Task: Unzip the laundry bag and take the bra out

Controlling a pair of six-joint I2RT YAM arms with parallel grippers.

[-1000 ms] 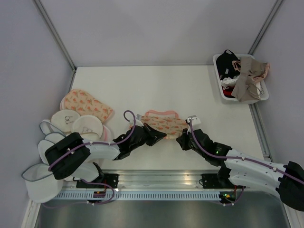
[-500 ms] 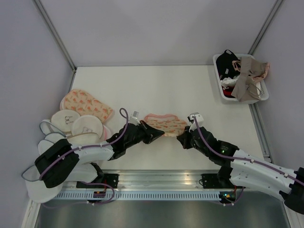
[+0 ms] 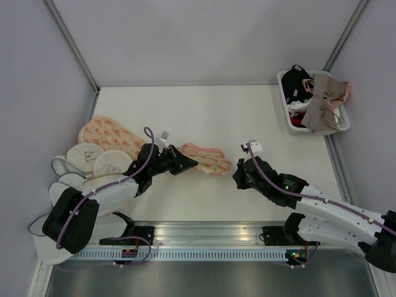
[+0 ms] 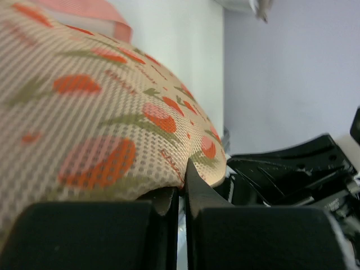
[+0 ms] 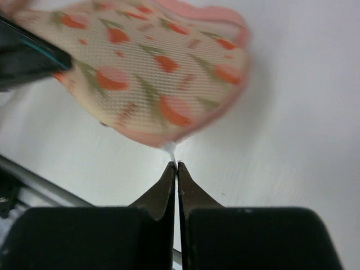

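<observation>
Top external: laundry bag [image 3: 207, 158], garment-filled basket [image 3: 294, 127]

The left arm [image 3: 111, 189] and the right arm [image 3: 337, 213] are found to be built of smooth white link shells joined by rounded black joint housings, each being carried on a black base bracket [image 3: 136, 235]. A purple cable [image 3: 148, 148] is routed along the outside of each arm, and a small white block [image 3: 252, 146] is mounted at each wrist. The left gripper [image 4: 182, 171] and the right gripper [image 5: 176, 166] are fitted with matte black fingers [image 5: 160, 194] tapered to thin tips
</observation>
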